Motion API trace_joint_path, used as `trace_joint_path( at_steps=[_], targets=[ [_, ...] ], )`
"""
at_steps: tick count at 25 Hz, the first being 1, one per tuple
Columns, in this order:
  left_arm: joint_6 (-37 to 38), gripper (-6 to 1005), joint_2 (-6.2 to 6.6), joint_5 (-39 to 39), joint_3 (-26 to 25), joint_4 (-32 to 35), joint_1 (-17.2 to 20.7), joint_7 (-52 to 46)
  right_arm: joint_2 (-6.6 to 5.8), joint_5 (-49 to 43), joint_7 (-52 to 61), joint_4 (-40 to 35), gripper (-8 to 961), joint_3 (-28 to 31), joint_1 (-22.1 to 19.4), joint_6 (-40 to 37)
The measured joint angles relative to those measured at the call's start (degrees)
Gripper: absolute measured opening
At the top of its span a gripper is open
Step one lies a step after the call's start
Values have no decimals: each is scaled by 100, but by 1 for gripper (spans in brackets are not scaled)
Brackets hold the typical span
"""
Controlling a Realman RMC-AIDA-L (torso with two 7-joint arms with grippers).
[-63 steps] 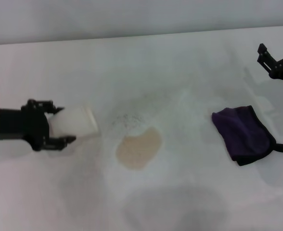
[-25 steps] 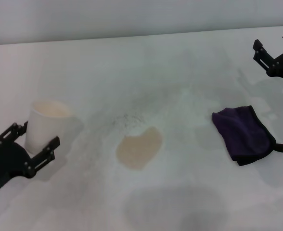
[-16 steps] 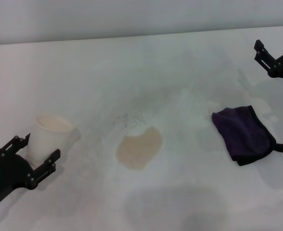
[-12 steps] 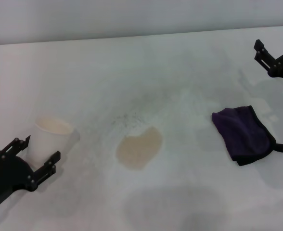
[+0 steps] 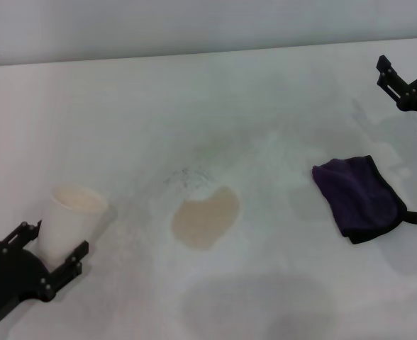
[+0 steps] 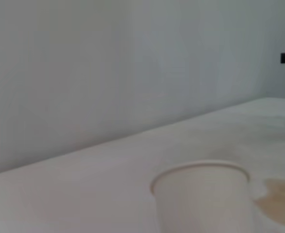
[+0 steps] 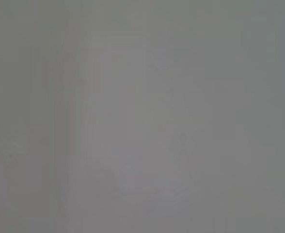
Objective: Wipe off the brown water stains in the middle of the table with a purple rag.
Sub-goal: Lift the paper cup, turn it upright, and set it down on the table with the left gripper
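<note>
The brown water stain [image 5: 205, 217] is a tan, heart-shaped blotch in the middle of the white table [image 5: 215, 106]. It also shows in the left wrist view [image 6: 280, 199]. The purple rag [image 5: 361, 197] lies flat to its right, its black loop at the near right corner. My left gripper [image 5: 51, 239] is at the front left, its fingers on either side of a tilted white paper cup [image 5: 72, 216], also in the left wrist view [image 6: 200, 199]. My right gripper [image 5: 407, 60] hangs open and empty at the far right, beyond the rag.
Faint dark speckles [image 5: 187, 175] lie just behind the stain. A broad grey shadow [image 5: 258, 304] falls on the table in front of it. A plain wall runs along the table's back edge. The right wrist view shows only flat grey.
My left gripper turned the tipped cup partway upright, then drew back toward the front left with the cup between its fingers. The right gripper has barely shifted. Stain and rag are unchanged.
</note>
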Motion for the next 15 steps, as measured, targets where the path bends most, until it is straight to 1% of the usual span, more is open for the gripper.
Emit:
trace_joint_path(
  at_steps=[5,10,15],
  targets=[
    [17,730,-13,-26,47,-203,34,260,0,0,6,-56,841,0,-16,-51],
    [16,730,-26,-28,50,-251,131,548,0,0,4,-62,841,0,-13,-91],
    [18,730,-39,-186,51,-412,198,927,0,0,4,-62,841,6,-12,-127]
  ],
)
